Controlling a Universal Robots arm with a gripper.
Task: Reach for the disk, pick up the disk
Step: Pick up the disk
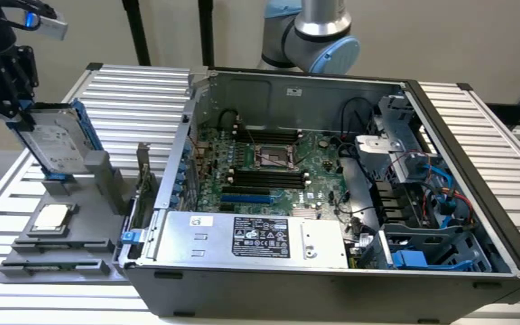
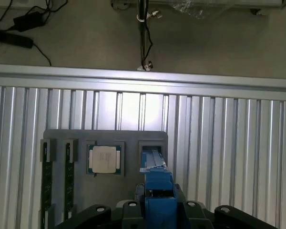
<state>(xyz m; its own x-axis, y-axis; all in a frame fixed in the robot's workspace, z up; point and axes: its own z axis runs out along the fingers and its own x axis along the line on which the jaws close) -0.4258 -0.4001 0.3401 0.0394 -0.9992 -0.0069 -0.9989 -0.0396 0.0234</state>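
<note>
Item: disk (image 1: 57, 145), upright in its blue carrier at the slot of the grey holder tray (image 2: 128, 137), beside that tray's chip (image 1: 51, 218); tool (image 1: 22, 122) closed on its top edge; I would lift straight along the slot, without twisting.

The exterior view looks down obliquely, farther from the grey tray (image 1: 93, 233); the wrist view, seemingly plumb, hangs close above that shared tray (image 2: 105, 191).
</note>
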